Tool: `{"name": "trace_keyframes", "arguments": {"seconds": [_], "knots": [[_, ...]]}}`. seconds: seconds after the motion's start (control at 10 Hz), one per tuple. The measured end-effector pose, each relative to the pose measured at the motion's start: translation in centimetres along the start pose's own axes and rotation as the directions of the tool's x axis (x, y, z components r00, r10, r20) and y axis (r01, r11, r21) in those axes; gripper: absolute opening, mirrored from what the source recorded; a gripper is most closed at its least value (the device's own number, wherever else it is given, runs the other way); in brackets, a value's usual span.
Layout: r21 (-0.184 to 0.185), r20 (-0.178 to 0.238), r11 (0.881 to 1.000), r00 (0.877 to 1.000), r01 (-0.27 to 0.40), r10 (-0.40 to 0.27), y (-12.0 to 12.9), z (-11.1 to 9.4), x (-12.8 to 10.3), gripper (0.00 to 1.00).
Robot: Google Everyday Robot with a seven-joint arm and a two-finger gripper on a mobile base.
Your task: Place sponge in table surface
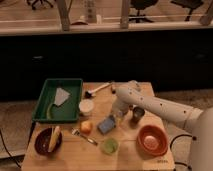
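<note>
Camera view: I watch the robot's white arm [165,111] come in from the right, bend at an elbow over the back of the bench [126,156] and drop to the end effector [118,114] near the middle of the tabletop. I cannot tell whether the end effector is apart, together or clamped on anything.

The sponge [106,124] lies flat on the wood just below and to the left of the end effector. Its long axis runs on a diagonal, from lower left to upper right. The upper-right end points at the end effector and sits right by it, though I cannot tell whether the two touch.

An orange fruit [86,127] rests just left of the sponge, and a white cup [86,106] stands behind the fruit. A small green cup [109,146] stands in front of the sponge, near the front edge. A dark metal cup [137,115] stands just right of the end effector, with an orange bowl [152,140] in front of it.

On the left, a green tray [71,109] holds a pale grey angular piece [61,95]. A brown bowl [44,144] sits at the front-left corner, and a fork [85,136] lies between it and the green cup. A white-handled brush [97,91] lies at the back edge.
</note>
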Motion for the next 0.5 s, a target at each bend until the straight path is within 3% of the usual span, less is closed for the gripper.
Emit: {"name": "trace_keyframes", "arguments": {"seconds": [0.5], "knots": [[0.002,0.003,1.000,1.000,0.005,-0.005,-0.20,-0.01,0.03,0.80]]}}
